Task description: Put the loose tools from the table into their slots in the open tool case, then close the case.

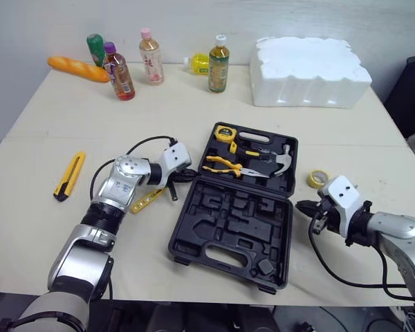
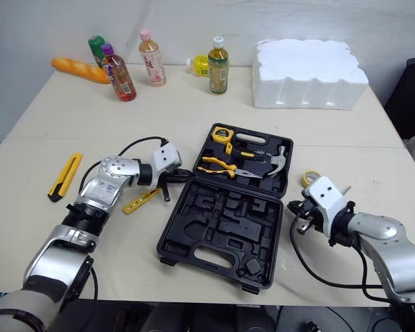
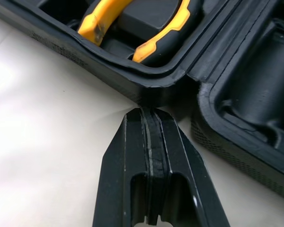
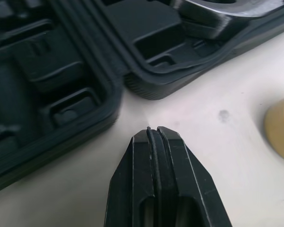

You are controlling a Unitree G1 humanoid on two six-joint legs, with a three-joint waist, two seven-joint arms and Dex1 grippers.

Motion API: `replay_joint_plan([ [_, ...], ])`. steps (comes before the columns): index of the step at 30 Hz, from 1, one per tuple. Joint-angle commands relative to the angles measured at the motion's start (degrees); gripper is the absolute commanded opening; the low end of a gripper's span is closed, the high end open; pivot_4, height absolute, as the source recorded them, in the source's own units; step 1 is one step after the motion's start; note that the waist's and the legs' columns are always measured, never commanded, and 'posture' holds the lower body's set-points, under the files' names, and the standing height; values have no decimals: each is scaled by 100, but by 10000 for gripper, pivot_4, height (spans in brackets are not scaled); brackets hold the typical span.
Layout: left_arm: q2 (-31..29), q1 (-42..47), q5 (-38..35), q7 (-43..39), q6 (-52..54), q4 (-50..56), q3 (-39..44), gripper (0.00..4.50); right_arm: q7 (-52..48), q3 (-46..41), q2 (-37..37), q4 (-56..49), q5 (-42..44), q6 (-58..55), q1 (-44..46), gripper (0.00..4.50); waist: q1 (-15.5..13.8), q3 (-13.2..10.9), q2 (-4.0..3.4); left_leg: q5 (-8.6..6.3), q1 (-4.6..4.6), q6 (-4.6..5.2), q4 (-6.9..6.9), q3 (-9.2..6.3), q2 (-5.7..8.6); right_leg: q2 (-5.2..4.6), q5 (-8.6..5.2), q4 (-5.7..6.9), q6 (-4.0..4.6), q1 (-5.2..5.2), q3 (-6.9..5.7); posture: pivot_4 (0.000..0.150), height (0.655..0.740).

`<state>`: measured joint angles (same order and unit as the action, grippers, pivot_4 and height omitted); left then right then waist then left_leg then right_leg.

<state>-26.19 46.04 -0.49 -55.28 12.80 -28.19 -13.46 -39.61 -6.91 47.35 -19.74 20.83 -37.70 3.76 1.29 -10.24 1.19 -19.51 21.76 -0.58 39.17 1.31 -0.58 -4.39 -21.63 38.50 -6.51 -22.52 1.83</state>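
The black tool case (image 1: pixel 194 238) lies open mid-table. Its far half holds a yellow tape measure (image 1: pixel 225 133), yellow-handled pliers (image 1: pixel 225 166) and a hammer (image 1: pixel 277 160); the near half's moulded slots are bare. My left gripper (image 1: pixel 189 173) is shut with nothing in it, its tip (image 3: pixel 149 113) close to the case's left hinge corner. A small yellow level (image 1: pixel 146 199) lies on the table under that arm. My right gripper (image 1: pixel 306 206) is shut and holds nothing, just off the case's right edge (image 4: pixel 146 85). A yellow tape roll (image 1: pixel 318 178) lies beside it. A yellow utility knife (image 1: pixel 70 175) rests far left.
Several bottles (image 1: pixel 219 64) and a bread loaf (image 1: pixel 77 69) line the table's back edge. A white foam block (image 1: pixel 308 71) sits at the back right. Cables loop from both wrists.
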Motion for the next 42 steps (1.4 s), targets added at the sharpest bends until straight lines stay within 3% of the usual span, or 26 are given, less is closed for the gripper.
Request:
replay_joint_plan([
  [1,19,-89,-167,-176,178,597,48,395,41,167,-72,-53,-138,63,141,0,0,0,0,0,0,0,0,-1,0,0,0,1,0,0,1,1500,7400],
  [13,-326,-960,-227,-397,643,1955,53,395,-311,1208,-494,324,-561,155,1293,0,110,0,0,1,-21,-2,-5,-1,-2,9,0,3,1,0,7,1500,7400],
  [24,-438,-1670,-225,154,1189,2582,542,395,-689,1660,-918,752,-898,343,1892,0,198,1,0,-1,-42,-6,-6,-5,-3,7,2,4,5,-1,11,1500,7400],
  [37,-504,-2144,-440,669,899,2573,1139,395,-730,1020,-446,646,-997,204,1433,0,154,1,0,-7,-44,-14,-8,-7,-2,0,3,1,6,1,7,1500,7400],
  [40,-676,-2446,-989,499,817,2926,1725,395,-805,509,-176,490,-799,120,1195,0,136,0,-1,-7,-43,-13,-9,-9,-1,0,3,1,6,0,6,1500,7400],
  [42,-957,-2839,-1991,34,1430,3452,2542,395,-1052,-387,-24,144,-197,-115,781,0,125,-1,-1,-8,-29,-14,-11,-14,-3,-2,3,0,6,-6,2,1500,7400],
])
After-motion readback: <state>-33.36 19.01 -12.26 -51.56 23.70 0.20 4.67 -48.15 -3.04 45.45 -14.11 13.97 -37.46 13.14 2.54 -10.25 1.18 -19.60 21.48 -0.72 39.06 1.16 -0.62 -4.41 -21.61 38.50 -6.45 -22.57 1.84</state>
